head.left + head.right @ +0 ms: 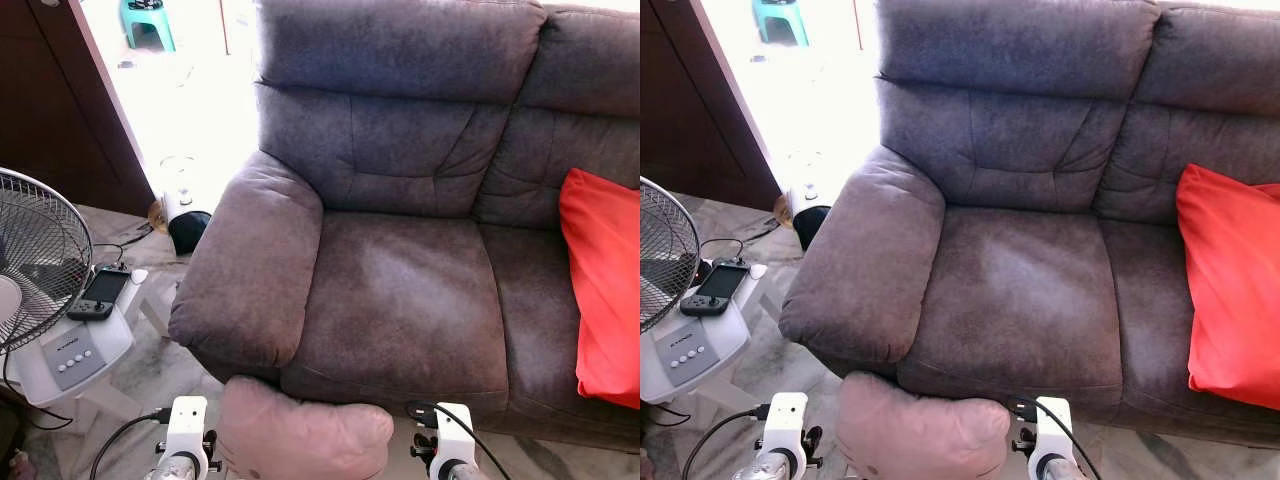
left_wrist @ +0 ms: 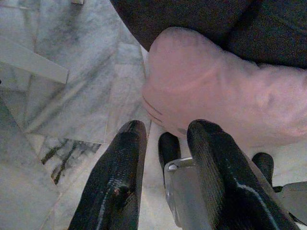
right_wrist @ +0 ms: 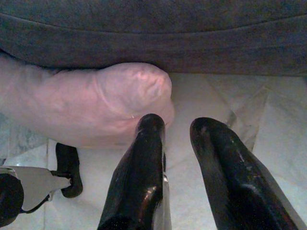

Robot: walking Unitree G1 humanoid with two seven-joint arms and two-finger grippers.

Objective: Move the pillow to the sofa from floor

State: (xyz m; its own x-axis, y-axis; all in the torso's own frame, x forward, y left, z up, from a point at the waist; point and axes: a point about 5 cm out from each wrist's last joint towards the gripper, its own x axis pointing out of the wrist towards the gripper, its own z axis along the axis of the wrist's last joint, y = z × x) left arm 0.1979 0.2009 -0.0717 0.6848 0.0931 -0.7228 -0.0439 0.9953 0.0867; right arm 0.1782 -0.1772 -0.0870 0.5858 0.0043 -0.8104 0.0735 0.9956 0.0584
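A pale pink pillow (image 1: 300, 435) lies on the floor in front of the grey sofa (image 1: 400, 300), just below the seat's front edge, not held, with my two arms apart above it. My left gripper (image 2: 165, 129) is open, its fingertips above and short of the pillow's (image 2: 216, 91) left end with nothing between them. My right gripper (image 3: 180, 122) is open too; neither finger (image 3: 148, 139) touches the pillow. The white wrists (image 1: 185, 430) (image 1: 455, 440) flank the pillow at the bottom of the eye views. The pillow's underside is hidden.
A red cushion (image 1: 605, 290) leans on the sofa's right seat. To the left stand a fan (image 1: 30, 260), a white stand with a handheld game console (image 1: 100, 293), and a small appliance (image 1: 185, 215) by the armrest (image 1: 250, 270). Marble floor (image 2: 72, 72) lies below.
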